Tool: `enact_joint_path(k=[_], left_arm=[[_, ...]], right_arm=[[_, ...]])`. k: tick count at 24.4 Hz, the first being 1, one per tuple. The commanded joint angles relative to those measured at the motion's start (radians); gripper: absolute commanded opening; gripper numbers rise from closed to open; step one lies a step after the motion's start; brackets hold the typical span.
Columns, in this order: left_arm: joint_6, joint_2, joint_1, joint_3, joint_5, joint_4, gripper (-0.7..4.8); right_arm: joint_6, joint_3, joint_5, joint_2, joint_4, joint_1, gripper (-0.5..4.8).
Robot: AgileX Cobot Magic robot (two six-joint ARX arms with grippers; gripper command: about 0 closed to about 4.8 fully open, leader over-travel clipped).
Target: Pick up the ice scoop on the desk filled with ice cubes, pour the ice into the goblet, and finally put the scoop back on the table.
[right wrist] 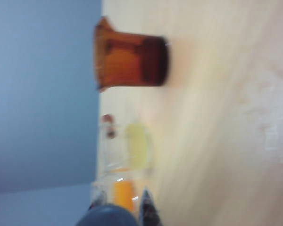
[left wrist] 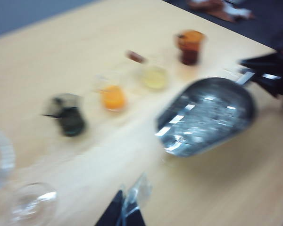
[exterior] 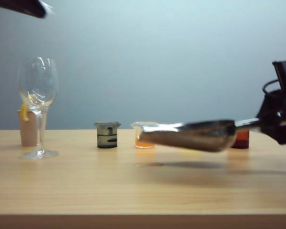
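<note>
Two arms in the exterior view: my right gripper [exterior: 269, 122] pinches the ice scoop [exterior: 190, 135], hovering well right of the goblet [exterior: 37, 102]. Left wrist view: ice cubes [left wrist: 205, 115] aboard; left gripper's [left wrist: 127, 207] opening unclear. Right wrist view: only beakers. Next, carry goblet-ward, level.

Soft, even light falls from above; the ice scoop [exterior: 193, 134] throws a faint shadow on the table [exterior: 133, 191] beneath it. The exterior view is fairly sharp (slightly grainy). Both wrist views are smeared; glints streak the ice cubes [left wrist: 203, 117].
</note>
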Motion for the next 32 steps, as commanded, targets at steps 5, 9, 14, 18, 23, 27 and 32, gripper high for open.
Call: enact_joint_path(k=[5,9,14,18,23,27,32], left_arm=[[-0.043,-0.126,0.194,0.004,-0.057,-0.1,-0.05],[-0.049,-0.114,0.411,0.004,0.14,-0.078,-0.05],[-0.085,-0.031,0.608,0.004,0.266,0.013,-0.05],[-0.08,0.013,0.617,0.004,0.294,0.055,-0.05],[-0.085,0.037,0.616,0.004,0.294,0.062,-0.05],[-0.093,0.037,0.616,0.006,0.242,0.084,-0.05],[-0.085,0.095,0.562,0.071,0.174,0.074,-0.05]], right_arm=[[0.069,0.171,-0.169,-0.022,-0.015,0.003,-0.09],[0.072,0.323,-0.244,-0.049,-0.217,0.01,-0.09],[0.035,0.545,-0.309,-0.053,-0.478,0.023,-0.09],[-0.047,0.714,-0.312,-0.05,-0.612,0.042,-0.09],[-0.076,0.919,-0.317,-0.008,-0.743,0.066,-0.09],[-0.075,1.099,-0.36,0.071,-0.83,0.084,-0.09],[-0.074,1.408,-0.402,0.266,-0.968,0.112,-0.09]])
